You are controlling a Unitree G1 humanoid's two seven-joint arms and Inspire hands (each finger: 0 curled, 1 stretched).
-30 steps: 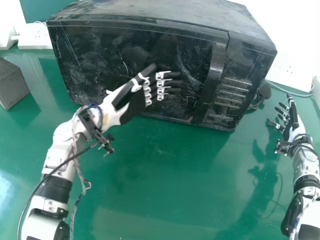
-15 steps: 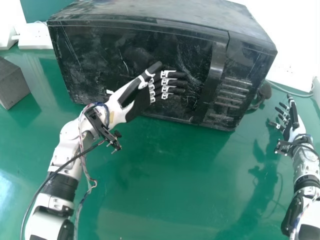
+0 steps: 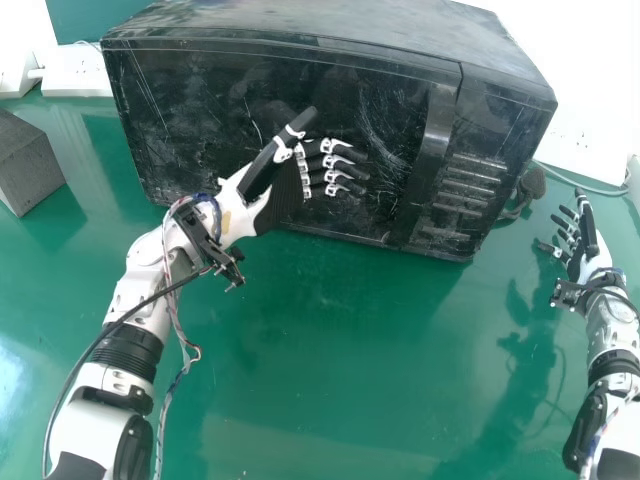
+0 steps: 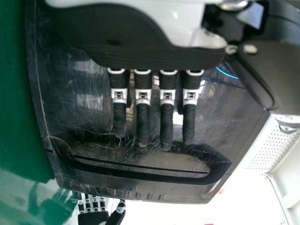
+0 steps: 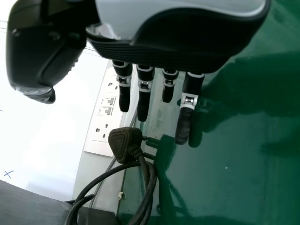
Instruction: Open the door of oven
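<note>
**Black microwave oven [image 3: 335, 24], door shut, left hand short of handle**

Left hand [image 3: 262, 190] has edged across the door [image 3: 205, 115] toward the handle [image 3: 433, 140] over the last second; its thumb [image 3: 292, 128] now sits higher, farther from the fingers. Reads to me as lining up, not pulling. Fingers roughly straight and together, thumb apart, nothing gripped. Contact with the door: can't tell from where I stand. Door shut, so opening looks still to be done; next the fingertips likely need to reach the handle's inner edge and hook in. Risk: they skate over the slick front, or shove the oven instead.

Oven stands on the worktop [image 3: 330, 350], at its far side. Front is glossy, dark, badly scuffed with pale scratches; handle is a long upright bar, slightly bowed, beside a control panel [image 3: 465, 190] with raised ridges. Worktop: smooth green, mirror-like. Grey block [image 3: 25, 165], matte, flat-faced, off to the left. Right hand [image 3: 586, 255] idles at the right, fingers relaxed, near a chunky black plug [image 5: 124, 143] on a looped rubbery cable [image 5: 151, 187].
</note>
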